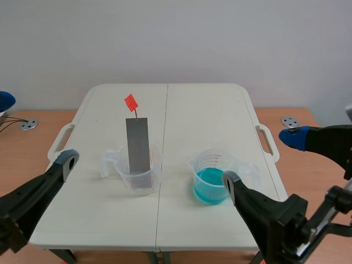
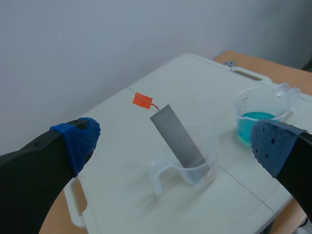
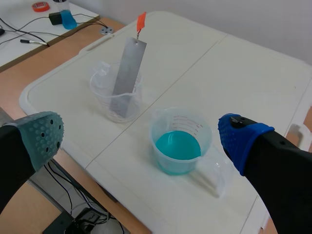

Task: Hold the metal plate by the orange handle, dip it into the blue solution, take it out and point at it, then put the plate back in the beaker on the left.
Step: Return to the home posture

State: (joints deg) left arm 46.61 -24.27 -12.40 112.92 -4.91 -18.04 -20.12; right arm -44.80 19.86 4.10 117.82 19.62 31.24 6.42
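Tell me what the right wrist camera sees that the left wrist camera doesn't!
Only the right wrist view: the open right claw, a side desk with a blue bottle, floor cables. Only the left wrist view: the open left claw. Both: the metal plate with its orange handle standing in the clear beaker, plus the blue solution beaker.

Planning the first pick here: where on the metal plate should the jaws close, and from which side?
Probably the orange handle, from above. The metal plate stands nearly upright in the left beaker, leaning on its rim, so the tab on its wire sticks up free above everything.
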